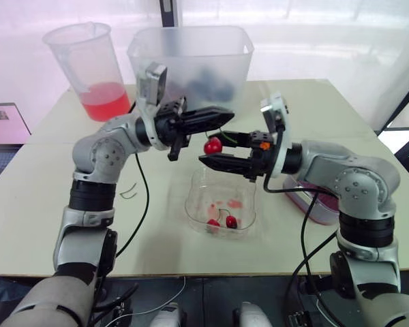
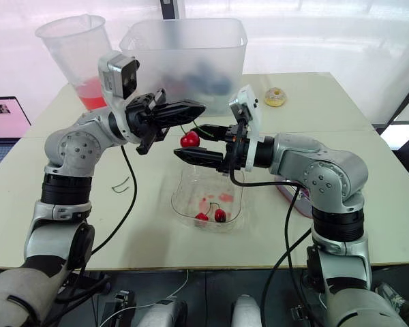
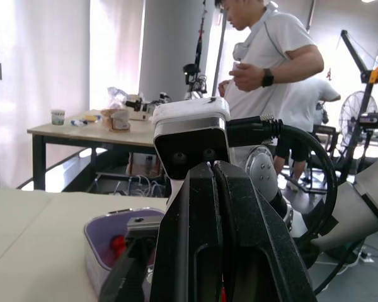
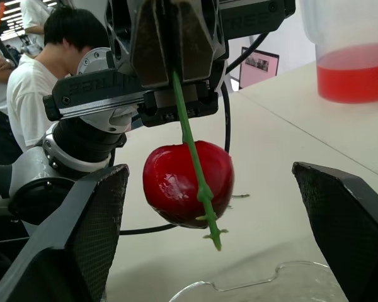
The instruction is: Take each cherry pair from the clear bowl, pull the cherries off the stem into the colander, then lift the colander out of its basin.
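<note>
Stem (image 4: 189,132) is pinched in the closed left claw (image 1: 228,117), one cherry (image 4: 188,182) hung above the clear bowl (image 1: 195,197). Cherry is flanked by the wide-open right claw (image 1: 217,148), untouched. One cherry pair (image 1: 223,220) is seen in the bowl.

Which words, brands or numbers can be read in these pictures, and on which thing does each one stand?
"TREE": raised letters on the black housing of the left gripper, seen in the right wrist view; the letters before them are not clear.
Screen beside the table, on the robot's left: it shows marks, but they are too blurred to read.
No other text can be read.
</note>
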Available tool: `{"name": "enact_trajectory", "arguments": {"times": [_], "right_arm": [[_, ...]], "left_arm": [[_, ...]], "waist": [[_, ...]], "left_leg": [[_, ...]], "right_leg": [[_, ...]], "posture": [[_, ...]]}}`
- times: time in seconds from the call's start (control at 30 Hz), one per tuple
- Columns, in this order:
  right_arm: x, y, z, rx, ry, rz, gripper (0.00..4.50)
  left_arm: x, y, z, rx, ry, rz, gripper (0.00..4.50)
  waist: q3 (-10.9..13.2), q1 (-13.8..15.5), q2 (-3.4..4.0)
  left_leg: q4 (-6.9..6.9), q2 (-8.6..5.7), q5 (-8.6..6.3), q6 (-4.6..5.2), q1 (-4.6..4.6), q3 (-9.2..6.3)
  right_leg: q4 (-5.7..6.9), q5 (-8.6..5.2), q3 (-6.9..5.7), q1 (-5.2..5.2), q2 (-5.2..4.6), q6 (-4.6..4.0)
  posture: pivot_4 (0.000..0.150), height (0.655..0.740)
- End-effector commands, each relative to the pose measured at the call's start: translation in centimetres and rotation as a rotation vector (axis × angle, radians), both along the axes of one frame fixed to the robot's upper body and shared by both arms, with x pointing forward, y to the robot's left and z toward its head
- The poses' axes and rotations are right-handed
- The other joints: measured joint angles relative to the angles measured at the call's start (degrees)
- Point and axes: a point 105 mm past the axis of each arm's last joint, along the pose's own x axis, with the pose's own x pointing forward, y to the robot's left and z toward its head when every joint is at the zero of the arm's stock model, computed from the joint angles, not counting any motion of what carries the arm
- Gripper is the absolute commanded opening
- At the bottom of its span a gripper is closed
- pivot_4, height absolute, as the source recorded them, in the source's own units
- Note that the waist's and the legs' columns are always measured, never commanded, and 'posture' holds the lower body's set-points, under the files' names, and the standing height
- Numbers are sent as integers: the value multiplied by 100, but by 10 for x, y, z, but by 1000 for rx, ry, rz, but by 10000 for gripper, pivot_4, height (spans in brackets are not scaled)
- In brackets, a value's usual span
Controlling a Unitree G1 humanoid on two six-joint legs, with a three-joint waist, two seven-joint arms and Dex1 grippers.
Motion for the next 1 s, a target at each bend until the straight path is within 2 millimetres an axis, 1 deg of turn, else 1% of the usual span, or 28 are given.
{"name": "enact_trajectory", "arguments": {"times": [0.03,0.07,0.37,0.43,0.5,0.53,0.7,0.77,0.87,1.0], "right_arm": [[-7,5,15,27,-54,28,26235],[-6,6,13,21,-54,27,21710],[-6,3,13,18,-47,21,21710],[-5,2,13,21,-41,19,16532],[-4,2,13,21,-42,16,10061],[-4,3,13,15,-50,11,8827],[-5,1,4,-6,-40,0,8827],[-3,0,-4,-23,-20,-12,8827],[4,-5,-23,-52,20,-47,8827],[3,-10,-38,-56,72,-51,8827]], "left_arm": [[-8,0,14,-8,-67,-13,0],[-8,0,13,-5,-67,-12,0],[-5,3,11,10,-70,2,0],[-4,3,10,14,-72,7,0],[-4,4,10,16,-73,8,0],[-4,4,10,16,-73,8,0],[-1,8,9,10,-73,27,0],[1,8,14,-8,-77,34,0],[2,7,21,-19,-94,49,0],[5,13,32,-58,-97,75,0]], "waist": [[0,5,0],[0,6,0],[0,1,0],[0,1,0],[0,1,0],[0,2,0],[0,4,0],[0,5,0],[0,9,0],[0,6,0]], "left_leg": [[0,0,0,0,0,-1],[0,0,0,0,0,-1],[0,-1,0,0,0,0],[0,-1,0,0,0,0],[0,-1,0,0,0,0],[0,-1,0,0,0,0],[0,-1,0,0,0,0],[0,-1,0,0,0,0],[0,-2,0,0,0,0],[0,-2,0,0,0,2]], "right_leg": [[-1,0,0,0,0,0],[-1,0,0,0,0,0],[-2,0,0,-1,0,0],[-2,0,0,-1,0,0],[-2,0,0,-1,0,0],[-3,0,0,-1,0,0],[-3,0,0,-1,0,0],[-2,0,0,0,0,0],[-2,0,0,0,0,0],[-2,0,1,0,-1,0]], "posture": [[1500,7400],[1500,7400],[1500,7400],[1500,7400],[1500,7400],[1500,7400],[1500,7400],[1500,7400],[1500,7400],[1500,7400]]}}
